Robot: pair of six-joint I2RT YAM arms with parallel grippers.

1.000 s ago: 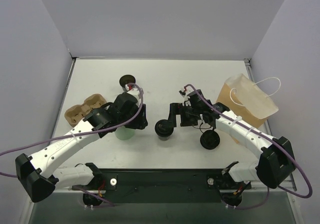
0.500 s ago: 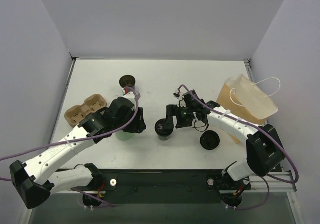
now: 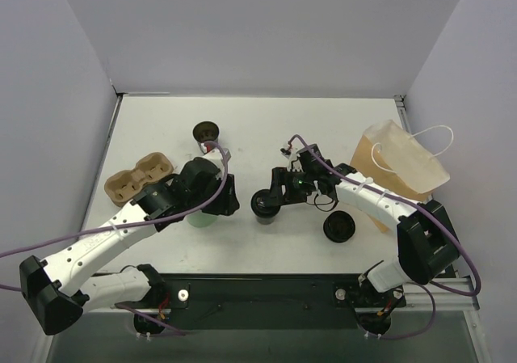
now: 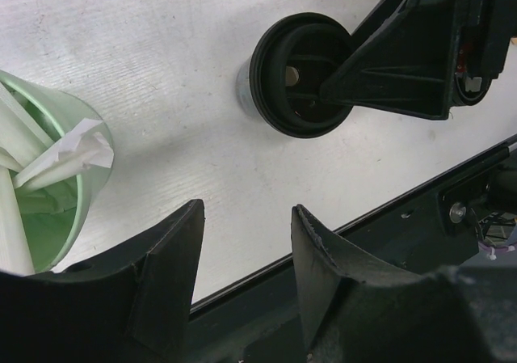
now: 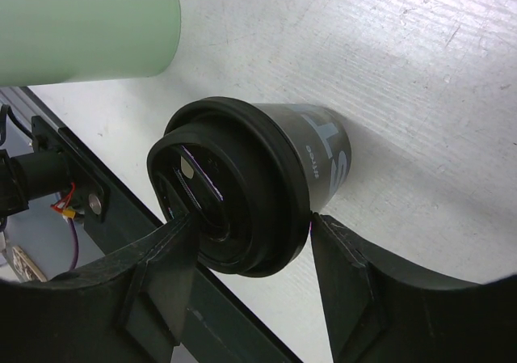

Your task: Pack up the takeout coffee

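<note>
Right end effector (image 5: pixel 249 242) is part open around the cup (image 5: pixel 323 149) at centre frame, not firmly grasping it, so closing looks next; left end effector (image 4: pixel 246 217) hangs released

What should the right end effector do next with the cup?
Probably close the right end effector firmly on the cup before any lift. Its fingers flank the cup's rim, but a secure grip isn't certain, and the cup stands on the table.

Bright even light, soft shadows; left hand (image 4: pixel 247 217) looks slightly blurred.
</note>
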